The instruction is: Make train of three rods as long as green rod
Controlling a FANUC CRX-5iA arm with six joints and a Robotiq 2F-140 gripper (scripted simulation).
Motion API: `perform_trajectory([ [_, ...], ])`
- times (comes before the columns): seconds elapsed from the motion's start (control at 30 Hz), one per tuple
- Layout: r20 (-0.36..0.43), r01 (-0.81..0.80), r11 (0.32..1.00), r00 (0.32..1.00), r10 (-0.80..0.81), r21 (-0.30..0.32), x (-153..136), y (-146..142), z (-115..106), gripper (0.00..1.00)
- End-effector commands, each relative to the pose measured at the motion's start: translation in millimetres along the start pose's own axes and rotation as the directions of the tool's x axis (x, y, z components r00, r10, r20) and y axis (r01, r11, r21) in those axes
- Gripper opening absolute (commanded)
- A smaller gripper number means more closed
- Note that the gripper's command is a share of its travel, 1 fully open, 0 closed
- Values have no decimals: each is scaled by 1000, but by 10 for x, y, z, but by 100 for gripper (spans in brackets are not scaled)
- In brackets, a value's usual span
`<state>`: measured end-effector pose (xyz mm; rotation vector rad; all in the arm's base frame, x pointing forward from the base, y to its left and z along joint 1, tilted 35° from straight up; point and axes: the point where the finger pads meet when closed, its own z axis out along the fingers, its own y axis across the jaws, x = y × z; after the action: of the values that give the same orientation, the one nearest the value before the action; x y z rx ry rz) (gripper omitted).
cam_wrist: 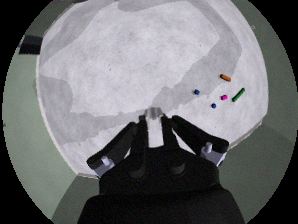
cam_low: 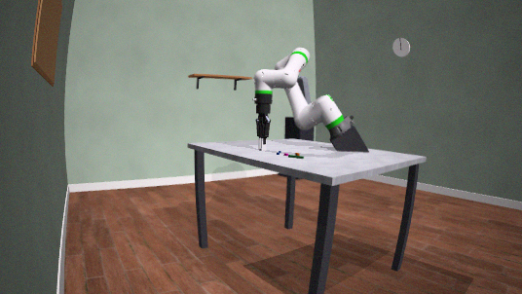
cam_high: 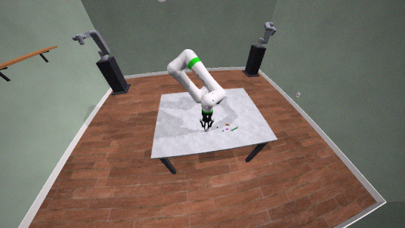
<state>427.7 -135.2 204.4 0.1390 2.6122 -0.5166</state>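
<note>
My gripper (cam_high: pixel 206 128) (cam_low: pixel 262 147) (cam_wrist: pixel 153 113) points down low over the table, left of the rods, fingers slightly apart. A grey patch shows at its fingertips; I cannot tell whether it is a grey rod or the pads, and no grey rod shows elsewhere. The green rod (cam_high: pixel 234 128) (cam_low: pixel 296 157) (cam_wrist: pixel 238 95) lies farthest right. The orange rod (cam_high: pixel 227 124) (cam_wrist: pixel 225 78) lies behind the magenta rod (cam_high: pixel 227 129) (cam_wrist: pixel 224 97). One blue rod (cam_high: pixel 217 127) (cam_wrist: pixel 196 92) lies nearest the gripper; another blue rod (cam_high: pixel 223 130) (cam_wrist: pixel 213 105) lies close to the magenta one. These rods lie apart.
The table (cam_high: pixel 181 145) (cam_low: pixel 380 161) carries the arm's base at its back. The arm's shadow crosses the table. Two grey arms on black pedestals (cam_high: pixel 113 75) (cam_high: pixel 255 60) stand on the floor beyond it. A shelf (cam_low: pixel 219 77) hangs on the wall.
</note>
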Motion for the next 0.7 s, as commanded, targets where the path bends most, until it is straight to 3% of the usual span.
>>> perform_trajectory([
  [0.0,0,0,1000,1000,0,0,-2,1,-2,15],
  [0.17,0,0,1000,1000,0,0,-2,1,-2,15],
  [0.2,0,0,1000,1000,0,0,-2,1,-2,3],
  [0.67,0,0,1000,1000,0,0,-2,1,-2,3],
])
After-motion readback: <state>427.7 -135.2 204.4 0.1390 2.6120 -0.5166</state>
